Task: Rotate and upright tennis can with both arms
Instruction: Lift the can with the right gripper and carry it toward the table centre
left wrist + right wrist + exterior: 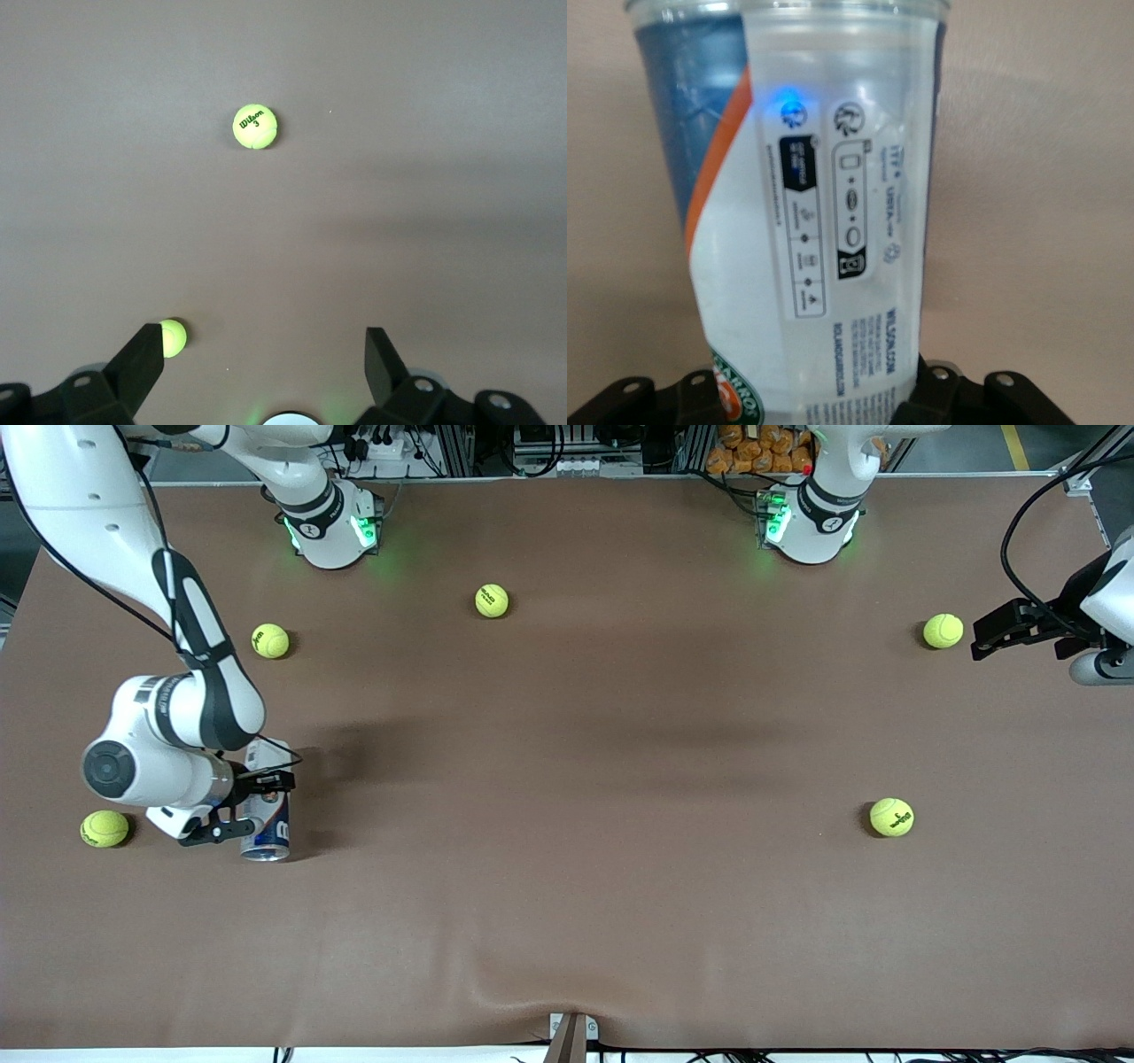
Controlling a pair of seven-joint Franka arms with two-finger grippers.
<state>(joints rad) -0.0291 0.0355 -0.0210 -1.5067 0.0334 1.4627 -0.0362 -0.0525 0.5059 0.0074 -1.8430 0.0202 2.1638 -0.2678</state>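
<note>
The tennis can (271, 834) is a clear tube with a white and blue label. It lies lengthwise near the right arm's end of the table, with its silvery rim end nearer the front camera. My right gripper (251, 808) is shut across its middle, a finger on each side. In the right wrist view the can (833, 204) fills the frame between the fingers (935, 398). My left gripper (992, 631) is open and empty, high over the left arm's end of the table. Its fingers (142, 363) stand wide apart.
Loose tennis balls lie on the brown table: one (104, 828) beside the right arm's wrist, one (270, 640) and one (492, 600) nearer the bases, and one (891, 817) toward the left arm's end. The left wrist view shows two balls (255, 127) (172, 337).
</note>
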